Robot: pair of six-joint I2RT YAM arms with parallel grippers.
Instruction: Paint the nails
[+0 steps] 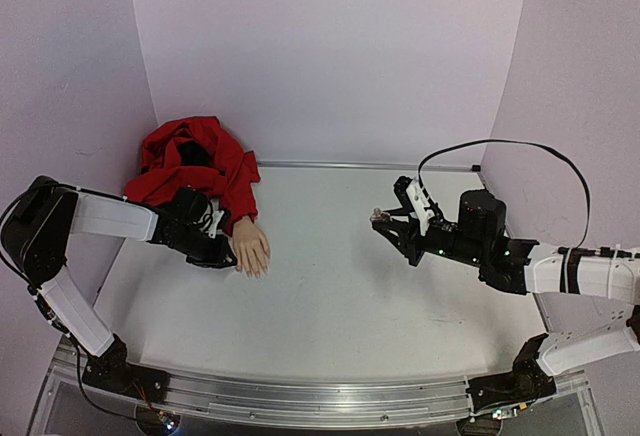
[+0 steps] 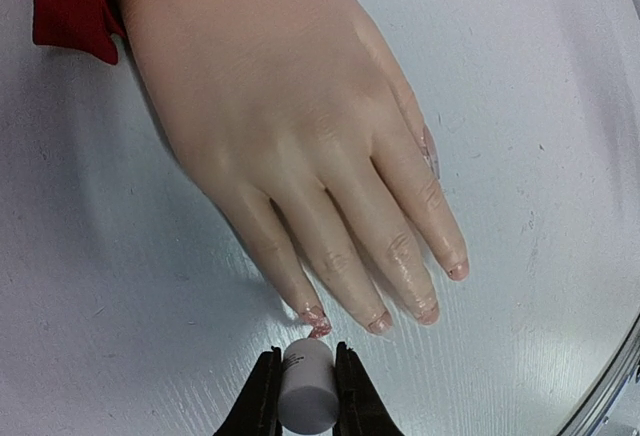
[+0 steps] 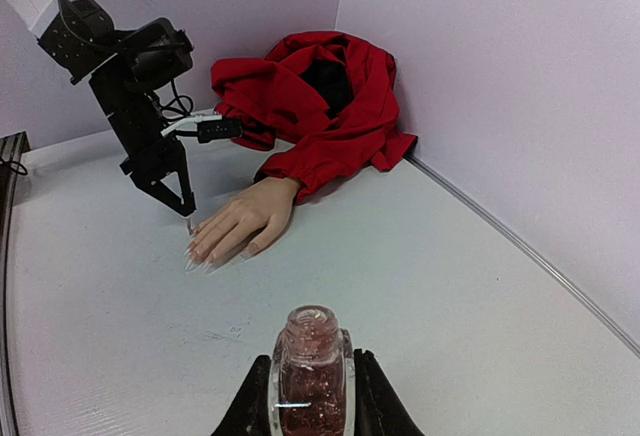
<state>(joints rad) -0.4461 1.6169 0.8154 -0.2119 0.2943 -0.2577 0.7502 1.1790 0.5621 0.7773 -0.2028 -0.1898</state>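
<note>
Two grippers are clamped: the right gripper (image 3: 313,361), over the right half of the table (image 1: 360,286), squeezes an uncapped polish bottle (image 3: 311,371) of pink glitter, upright, while the left gripper (image 2: 305,356) pinches a white cap (image 2: 307,391) just beside the fingertips of the mannequin hand (image 2: 290,126). That hand lies palm down on the left side, its nails (image 2: 380,324) pinkish and pointing toward the near edge, the cap closest to the outermost finger's nail. Behind it the red sleeve (image 3: 320,106) is heaped in the far left corner.
</note>
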